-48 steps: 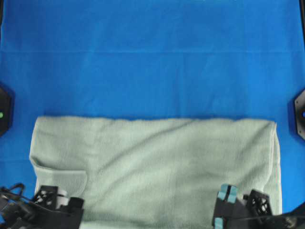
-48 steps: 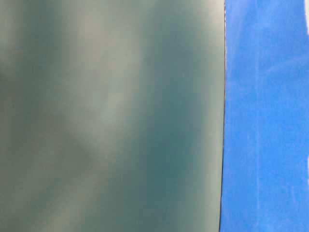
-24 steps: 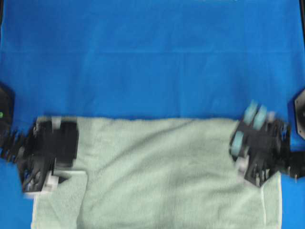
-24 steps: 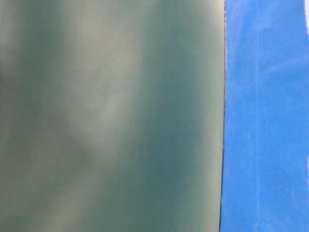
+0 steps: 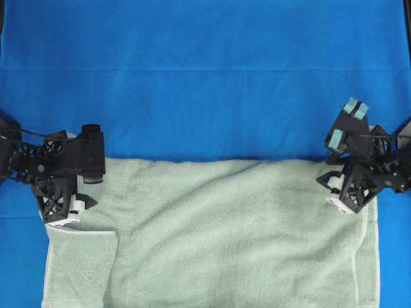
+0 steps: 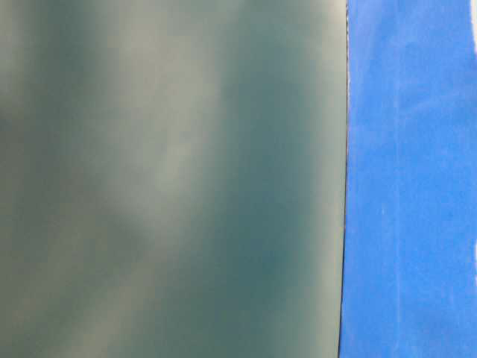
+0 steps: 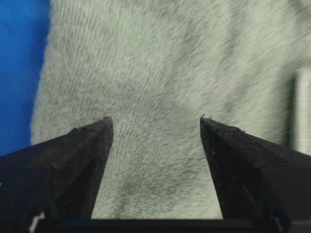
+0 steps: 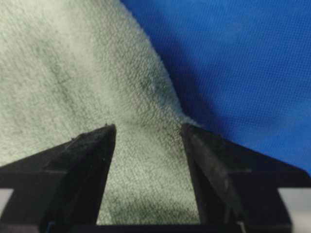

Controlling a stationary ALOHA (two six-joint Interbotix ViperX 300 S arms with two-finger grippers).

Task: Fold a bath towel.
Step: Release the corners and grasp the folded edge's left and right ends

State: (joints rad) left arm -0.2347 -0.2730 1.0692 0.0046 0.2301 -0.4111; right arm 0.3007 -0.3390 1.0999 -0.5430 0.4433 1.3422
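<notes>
The pale sage-green bath towel [image 5: 218,237] lies flat on the near half of the table, with a small flap turned over at its near left [image 5: 80,263]. My left gripper [image 5: 64,212] is over the towel's far left corner. In the left wrist view its jaws [image 7: 155,119] stand wide apart over bare terry cloth [image 7: 160,63]. My right gripper [image 5: 341,192] is over the far right corner. In the right wrist view its jaws [image 8: 148,126] stand apart, with the towel's edge [image 8: 146,82] running up between them.
A bright blue cloth [image 5: 205,77] covers the table beyond and beside the towel. Black arm bases show at the left [image 5: 9,151] and right edges [image 5: 404,138]. The table-level view shows only a blurred grey-green surface [image 6: 164,179] beside blue cloth [image 6: 410,179].
Both grippers moved from the towel's near edge to its far corners. The towel itself has not visibly moved.
</notes>
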